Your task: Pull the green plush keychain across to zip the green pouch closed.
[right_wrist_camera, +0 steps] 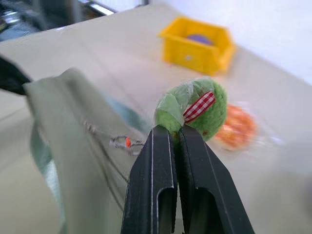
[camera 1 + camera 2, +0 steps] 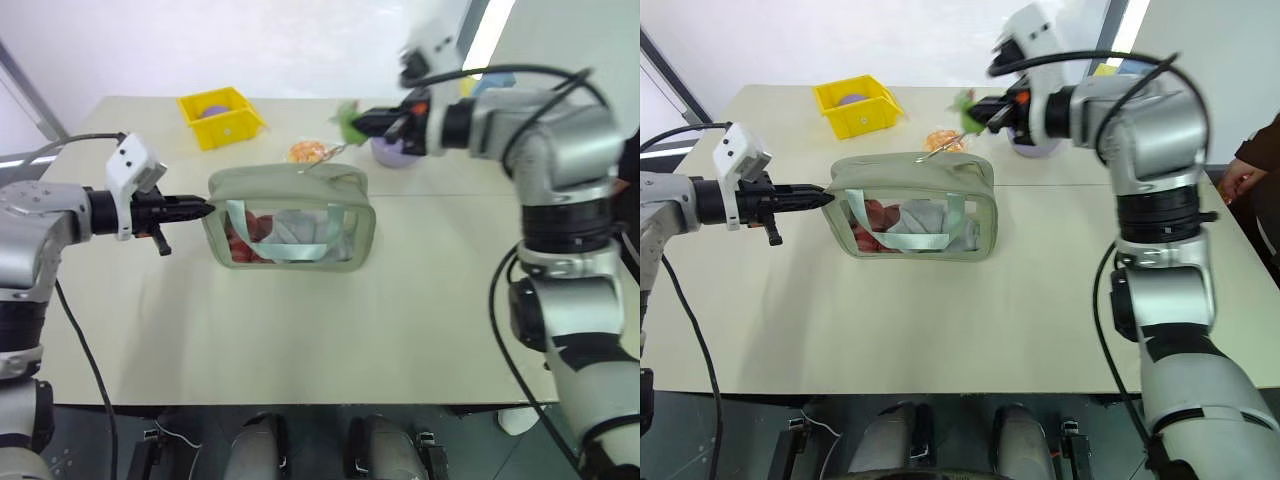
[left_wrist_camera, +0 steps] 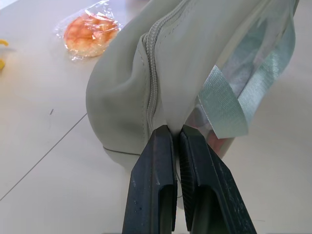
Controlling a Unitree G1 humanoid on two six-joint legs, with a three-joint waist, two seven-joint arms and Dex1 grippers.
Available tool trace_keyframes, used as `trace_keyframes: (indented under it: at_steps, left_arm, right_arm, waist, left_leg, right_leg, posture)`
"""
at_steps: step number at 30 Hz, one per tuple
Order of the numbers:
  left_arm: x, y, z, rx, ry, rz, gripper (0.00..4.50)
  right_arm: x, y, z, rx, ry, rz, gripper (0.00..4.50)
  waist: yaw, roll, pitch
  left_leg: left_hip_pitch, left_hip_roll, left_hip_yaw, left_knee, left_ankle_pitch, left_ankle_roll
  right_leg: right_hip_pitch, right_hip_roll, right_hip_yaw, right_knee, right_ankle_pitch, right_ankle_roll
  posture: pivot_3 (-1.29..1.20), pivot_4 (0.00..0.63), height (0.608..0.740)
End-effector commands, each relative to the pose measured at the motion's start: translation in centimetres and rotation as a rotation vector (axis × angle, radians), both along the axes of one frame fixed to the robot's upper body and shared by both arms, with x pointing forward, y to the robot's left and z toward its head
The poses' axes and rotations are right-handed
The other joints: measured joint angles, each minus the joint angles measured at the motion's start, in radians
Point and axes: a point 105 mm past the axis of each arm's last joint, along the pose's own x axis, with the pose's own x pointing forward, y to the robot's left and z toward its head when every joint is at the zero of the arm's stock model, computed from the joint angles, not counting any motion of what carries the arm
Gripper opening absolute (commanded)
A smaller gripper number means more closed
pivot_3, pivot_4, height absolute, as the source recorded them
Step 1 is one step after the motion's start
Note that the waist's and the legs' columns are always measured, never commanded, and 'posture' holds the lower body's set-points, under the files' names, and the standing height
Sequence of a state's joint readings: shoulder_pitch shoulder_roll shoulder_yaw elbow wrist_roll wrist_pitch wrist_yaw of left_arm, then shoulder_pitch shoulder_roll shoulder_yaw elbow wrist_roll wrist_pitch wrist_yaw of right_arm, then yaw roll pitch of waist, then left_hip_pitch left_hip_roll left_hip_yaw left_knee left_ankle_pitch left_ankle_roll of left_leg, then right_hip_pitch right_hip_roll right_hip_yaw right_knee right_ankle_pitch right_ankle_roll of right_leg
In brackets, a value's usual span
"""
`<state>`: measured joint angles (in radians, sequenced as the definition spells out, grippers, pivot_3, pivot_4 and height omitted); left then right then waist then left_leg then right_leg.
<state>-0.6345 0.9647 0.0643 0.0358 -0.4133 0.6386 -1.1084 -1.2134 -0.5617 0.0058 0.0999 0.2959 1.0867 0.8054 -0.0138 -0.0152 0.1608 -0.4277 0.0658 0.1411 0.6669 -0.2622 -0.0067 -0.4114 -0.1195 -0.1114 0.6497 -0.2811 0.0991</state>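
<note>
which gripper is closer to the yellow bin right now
Left, though not by much. The left gripper pinches the green pouch's end just in front of the yellow bin; the right gripper holds the green plush keychain off to the bin's right.

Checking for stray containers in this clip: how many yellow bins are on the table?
1. The yellow bin sits at the table's far side, beyond the green pouch, with something purple inside. Others could be hidden behind the right arm.
</note>
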Motion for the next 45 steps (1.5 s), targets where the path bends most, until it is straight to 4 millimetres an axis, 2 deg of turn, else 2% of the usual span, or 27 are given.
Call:
trace_keyframes:
  at_steps: [1,5,8,14,18,21,24,27,30,32,33,34,37,41,43,44,45]
  left_arm:
    - [0.0,0.2,0.2,0.014,-0.02,0.004,0.04]
    - [0.1,0.1,0.0,0.016,-0.018,0.002,0.04]
    - [0.1,0.1,-0.1,0.019,-0.016,-0.002,0.04]
    - [-0.1,0.1,-0.1,0.023,-0.014,-0.001,0.04]
    - [-0.2,0.1,-0.1,0.024,-0.01,-0.003,0.04]
    - [-0.2,0.0,-0.1,0.025,-0.012,-0.003,0.04]
    - [-0.2,0.0,-0.1,0.024,-0.012,-0.002,0.04]
    - [-0.3,0.0,-0.1,0.024,-0.012,-0.002,0.04]
    - [-0.3,-0.2,0.0,0.022,-0.014,-0.003,0.04]
    - [-0.3,-0.2,0.0,0.02,-0.014,-0.003,0.04]
    - [-0.3,-0.2,0.0,0.016,-0.015,-0.001,0.04]
    - [-0.3,-0.1,0.0,0.014,-0.014,0.001,0.04]
    - [-0.4,0.1,0.1,0.001,-0.002,0.001,1.1]
    - [-0.8,0.7,1.2,-0.047,0.007,0.016,3.07]
    - [-1.1,1.2,1.6,-0.074,0.014,0.025,4.1]
    - [-1.3,1.5,1.8,-0.091,0.019,0.031,4.47]
    - [-1.5,1.7,2.1,-0.108,0.021,0.037,4.47]
  right_arm:
    - [-0.4,-1.8,1.2,0.004,-0.067,-0.083,0.02]
    - [0.0,-5.0,-0.9,-0.118,-0.098,-0.229,0.02]
    - [0.1,-5.8,-2.8,-0.158,-0.079,-0.268,0.02]
    - [0.2,-7.0,-8.1,-0.134,0.054,-0.347,0.02]
    - [-0.1,-6.0,-12.4,-0.079,0.174,-0.345,0.02]
    - [-0.7,-3.5,-15.6,-0.061,0.245,-0.295,0.02]
    - [-1.1,-1.6,-17.4,-0.055,0.279,-0.26,0.02]
    - [-1.3,-1.2,-19.4,-0.112,0.291,-0.236,0.02]
    - [-1.0,-2.1,-21.0,-0.142,0.308,-0.259,0.02]
    - [-0.7,-2.5,-20.7,-0.138,0.293,-0.263,0.02]
    - [-0.5,-2.7,-19.6,-0.106,0.28,-0.254,0.02]
    - [-0.4,-2.9,-18.3,-0.057,0.28,-0.246,0.33]
    - [-0.6,-3.6,-14.6,0.01,0.257,-0.189,1.52]
    - [-1.8,-5.7,-11.1,-0.001,0.229,-0.13,3.52]
    - [-2.9,-6.3,-10.1,-0.039,0.216,-0.08,4.5]
    - [-3.6,-6.2,-9.5,-0.051,0.213,-0.036,4.5]
    - [-4.5,-5.9,-8.9,-0.06,0.211,0.013,4.5]
  waist:
    - [-0.001,0.0,0.0]
    - [0.005,0.0,0.0]
    - [0.001,0.0,0.0]
    - [0.003,0.0,0.0]
    - [0.001,0.0,0.0]
    - [0.001,0.0,0.0]
    - [0.0,0.0,0.0]
    - [0.001,0.0,0.0]
    - [-0.001,0.0,0.0]
    - [-0.001,0.0,0.0]
    - [-0.001,0.0,0.0]
    - [-0.001,0.0,0.0]
    - [0.001,0.0,0.0]
    - [0.004,0.0,0.0]
    - [0.002,0.0,0.0]
    - [0.001,0.0,0.0]
    - [-0.001,0.0,0.0]
  left_leg:
    - [0.0,0.0,0.0,0.0,0.0,0.0]
    - [0.0,0.0,0.0,0.0,0.0,0.0]
    - [0.0,0.0,0.0,0.0,0.0,0.0]
    - [0.0,0.0,0.0,0.0,0.0,0.0]
    - [0.001,0.0,0.0,0.0,0.0,0.0]
    - [0.001,0.0,0.0,0.0,0.0,0.0]
    - [0.001,0.0,0.0,0.0,0.0,0.0]
    - [0.001,0.0,0.0,0.0,0.0,0.0]
    - [0.001,0.0,0.0,0.0,0.0,0.0]
    - [0.001,0.0,0.0,0.0,0.0,0.0]
    - [0.002,0.0,0.0,0.0,0.0,0.0]
    - [0.002,0.0,-0.001,0.0,0.0,0.0]
    - [0.001,0.0,0.0,0.0,0.0,0.0]
    - [0.0,0.0,-0.001,-0.001,0.0,0.0]
    - [0.0,0.0,-0.001,-0.001,0.0,0.001]
    - [0.0,0.0,-0.001,0.0,0.0,0.001]
    - [0.0,0.0,-0.001,-0.001,0.0,0.001]
  right_leg:
    - [0.0,0.0,0.0,0.0,0.0,0.0]
    - [0.0,0.0,0.0,-0.001,0.0,0.0]
    - [0.0,0.0,0.0,-0.001,0.0,0.0]
    - [0.0,0.0,0.0,-0.001,0.0,0.0]
    - [0.001,0.0,0.0,-0.001,0.0,0.0]
    - [0.001,0.0,0.0,-0.001,0.0,0.0]
    - [0.001,0.0,0.0,0.0,0.0,0.0]
    - [0.001,0.0,0.0,-0.001,0.0,0.0]
    - [0.002,0.0,0.0,-0.001,0.0,0.0]
    - [0.002,0.0,0.0,-0.001,0.0,0.0]
    - [0.002,0.0,0.0,-0.001,0.0,0.0]
    - [0.002,0.0,0.0,-0.001,0.0,0.0]
    - [0.001,0.0,0.0,-0.001,0.0,0.0]
    - [0.001,0.0,0.0,-0.001,0.0,0.0]
    - [0.001,0.0,0.0,-0.002,0.0,0.0]
    - [0.001,0.0,0.0,-0.002,0.0,0.0]
    - [0.001,0.0,0.0,-0.002,0.0,0.0]
  posture:
    - [0.0,0.15,0.739]
    - [0.0,0.15,0.739]
    - [0.0,0.15,0.739]
    - [0.0,0.15,0.739]
    - [0.0,0.15,0.739]
    - [0.0,0.15,0.739]
    - [0.0,0.15,0.739]
    - [0.0,0.15,0.739]
    - [0.0,0.15,0.739]
    - [0.0,0.15,0.739]
    - [0.0,0.15,0.739]
    - [0.0,0.15,0.739]
    - [0.0,0.15,0.739]
    - [0.0,0.15,0.739]
    - [0.0,0.15,0.739]
    - [0.0,0.15,0.739]
    - [0.0,0.15,0.739]
